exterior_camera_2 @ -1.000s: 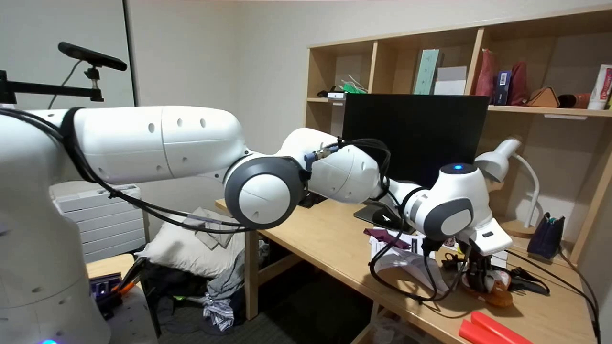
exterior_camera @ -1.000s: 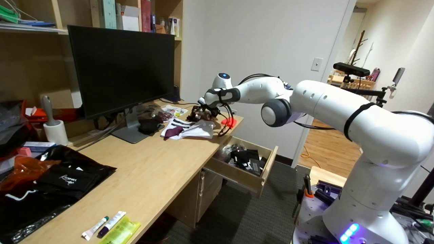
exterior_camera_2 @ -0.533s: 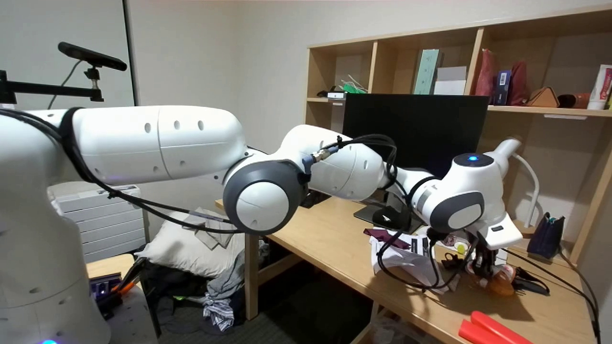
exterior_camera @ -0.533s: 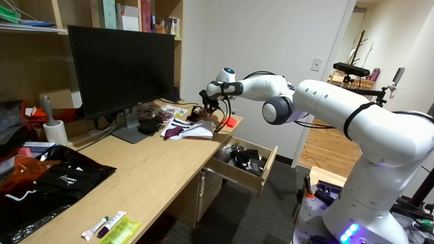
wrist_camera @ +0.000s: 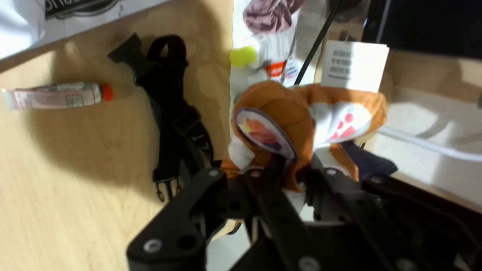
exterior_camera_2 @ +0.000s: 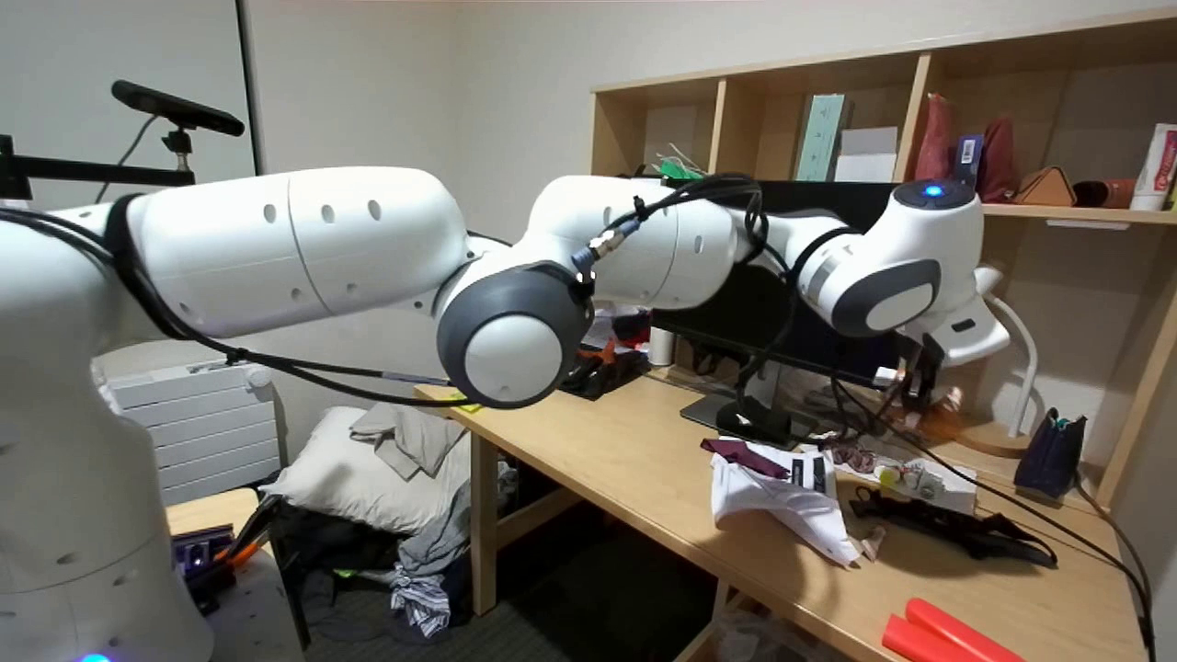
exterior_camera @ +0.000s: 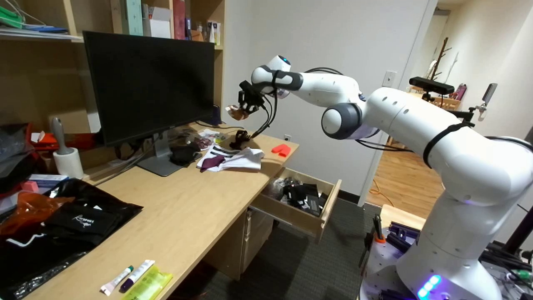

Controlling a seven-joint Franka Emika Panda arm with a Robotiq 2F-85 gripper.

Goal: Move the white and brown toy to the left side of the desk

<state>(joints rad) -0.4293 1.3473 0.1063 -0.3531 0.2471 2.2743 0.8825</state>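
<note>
The white and brown toy point(wrist_camera: 286, 103) hangs in my gripper point(wrist_camera: 295, 165), whose black fingers pinch its orange-brown cloth. A white tag and a round colourful patch show on it in the wrist view. In an exterior view the toy point(exterior_camera: 238, 113) is well above the far end of the desk point(exterior_camera: 179, 196), the gripper point(exterior_camera: 245, 109) just behind and over it. The toy point(exterior_camera_2: 940, 418) is blurred in an exterior view, level with the monitor's lower edge. The part of the toy between the fingers is largely hidden.
A monitor point(exterior_camera: 154, 87) stands at the desk's back. Below the toy lie a black strap point(wrist_camera: 169, 109), a white packet point(exterior_camera_2: 782, 501) and a small tube point(wrist_camera: 56, 95). Red pieces point(exterior_camera: 281, 150) lie near the end; an open drawer point(exterior_camera: 300, 204) juts out. A black bag point(exterior_camera: 70, 225) covers the near part.
The gripper has shut on the toy and lifted it off the desk, rising clearly and shifting toward the shelf side. The black strap beneath it now shows.
</note>
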